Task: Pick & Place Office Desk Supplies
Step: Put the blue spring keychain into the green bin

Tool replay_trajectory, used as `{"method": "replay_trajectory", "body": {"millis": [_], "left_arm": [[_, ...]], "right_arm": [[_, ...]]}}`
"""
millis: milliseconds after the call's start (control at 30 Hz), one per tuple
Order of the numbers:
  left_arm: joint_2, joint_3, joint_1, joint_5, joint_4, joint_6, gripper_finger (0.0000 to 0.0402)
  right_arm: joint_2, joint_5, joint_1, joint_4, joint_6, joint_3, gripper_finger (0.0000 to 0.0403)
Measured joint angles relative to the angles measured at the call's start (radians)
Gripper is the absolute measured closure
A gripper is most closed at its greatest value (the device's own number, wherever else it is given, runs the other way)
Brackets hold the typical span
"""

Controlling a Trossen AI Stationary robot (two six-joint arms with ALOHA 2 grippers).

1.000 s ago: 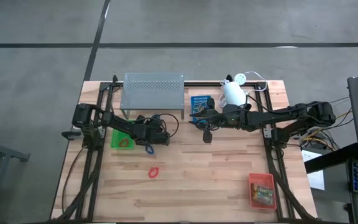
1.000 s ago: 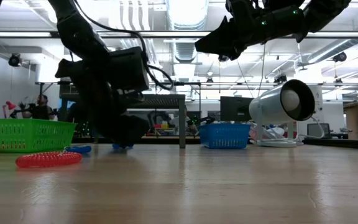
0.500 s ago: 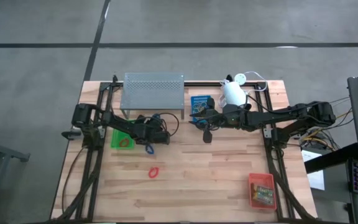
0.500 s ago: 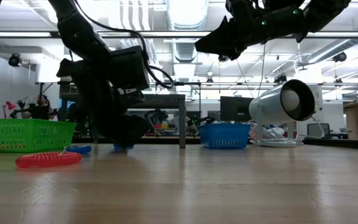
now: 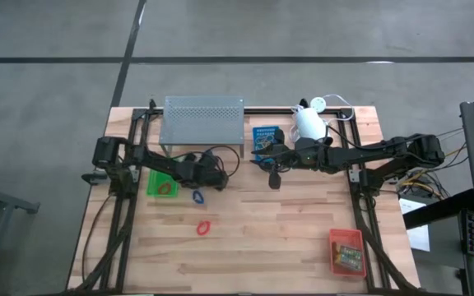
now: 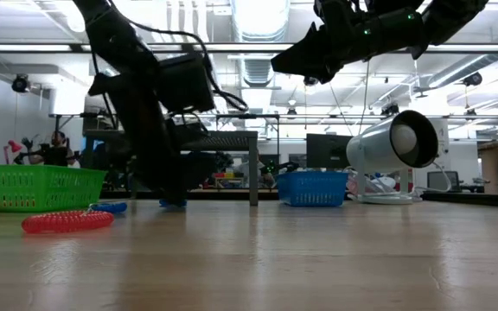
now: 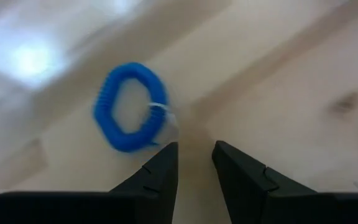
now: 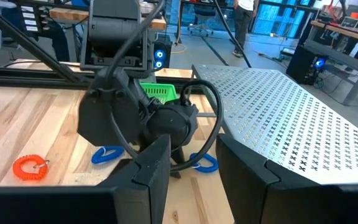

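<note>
Above blue loop (image 7: 129, 107), left gripper (image 7: 194, 158) (empty), tilted down

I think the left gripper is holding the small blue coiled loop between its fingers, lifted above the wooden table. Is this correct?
Not quite. The left wrist view shows the left gripper with empty, parted fingers; the small blue coiled loop lies flat on the wooden table just ahead of them, not held. The high view also shows the loop on the table beside that gripper.
</note>
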Motion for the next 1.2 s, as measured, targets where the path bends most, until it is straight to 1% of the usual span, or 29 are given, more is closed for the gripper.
{"method": "replay_trajectory", "body": {"millis": [167, 300, 400, 467, 567, 633, 733, 800, 833, 900, 1000, 1200], "left_arm": [[0.0, 0.04, -0.022, 0.101, -0.021, -0.002, 0.0284], [0.0, 0.062, -0.038, 0.163, -0.027, -0.002, 0.0284], [0.002, 0.081, -0.047, 0.179, -0.046, 0.006, 0.0284], [0.004, 0.104, -0.05, 0.17, -0.091, 0.012, 0.0284], [0.008, 0.141, -0.054, 0.096, -0.19, 0.009, 0.0284], [0.01, 0.155, -0.055, -0.009, -0.214, 0.009, 0.0284], [0.006, 0.157, -0.051, -0.196, -0.206, -0.001, 0.0283], [0.008, 0.154, -0.051, -0.29, -0.202, -0.025, 0.0283], [0.008, 0.152, -0.051, -0.32, -0.198, -0.04, 0.0283], [0.008, 0.146, -0.041, -0.35, -0.193, -0.08, 0.0283], [0.008, 0.13, -0.014, -0.361, -0.191, -0.123, 0.0283], [0.008, 0.057, 0.015, -0.346, -0.13, -0.238, 0.0283]], "right_arm": [[0.0, 0.0, 0.0, 0.0, 0.0, 0.0, 0.0275], [0.0, 0.0, 0.0, 0.0, 0.0, 0.0, 0.0275], [0.0, 0.0, 0.0, 0.0, 0.0, 0.0, 0.0275], [0.0, 0.0, 0.0, 0.0, 0.0, 0.0, 0.0275], [0.0, 0.0, 0.0, 0.0, 0.0, 0.0, 0.0275], [0.0, 0.0, 0.0, 0.0, 0.0, 0.0, 0.0275], [0.0, 0.0, 0.0, 0.0, 0.0, 0.0, 0.0275], [0.0, 0.0, 0.0, 0.0, 0.0, 0.0, 0.0275], [0.0, 0.0, 0.0, 0.0, 0.0, 0.0, 0.0275], [0.0, 0.0, 0.0, 0.0, 0.0, 0.0, 0.0275], [0.0, 0.0, 0.0, 0.0, 0.0, 0.0, 0.0275], [0.0, 0.0, 0.0, 0.0, 0.0, 0.0, 0.0275]]}}
